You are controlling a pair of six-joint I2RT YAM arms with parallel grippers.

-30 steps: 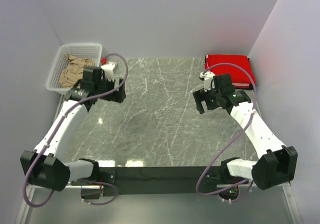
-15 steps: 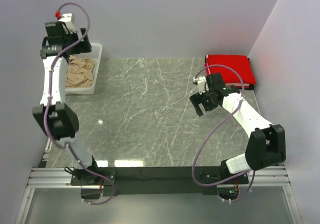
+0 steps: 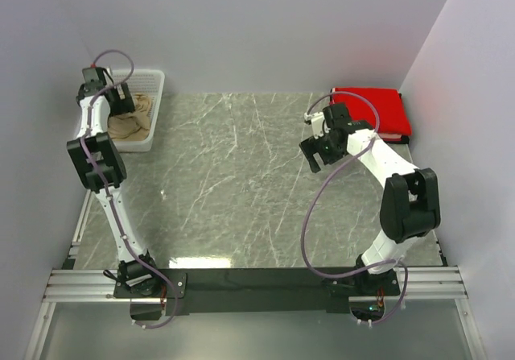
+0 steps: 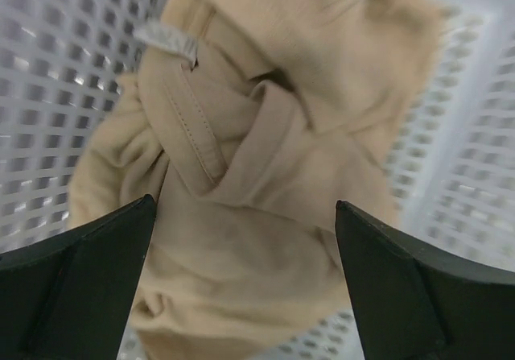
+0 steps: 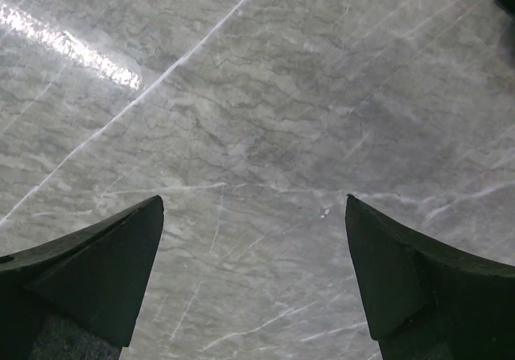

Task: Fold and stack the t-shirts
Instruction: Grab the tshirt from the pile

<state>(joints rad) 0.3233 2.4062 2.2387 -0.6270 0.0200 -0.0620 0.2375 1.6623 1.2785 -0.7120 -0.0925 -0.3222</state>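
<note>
left gripper (image 4: 243,205) spread over tan shirt (image 4: 273,126), perhaps touching; right gripper (image 5: 254,201) spread above table (image 5: 265,86)

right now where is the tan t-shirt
The tan t-shirt lies crumpled in the white mesh basket, far left in the top view, directly under the open left gripper.

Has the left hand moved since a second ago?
Yes. The left hand has swung left from over the marble table, beside the white basket, to above the basket, open over the tan t-shirt.
</note>
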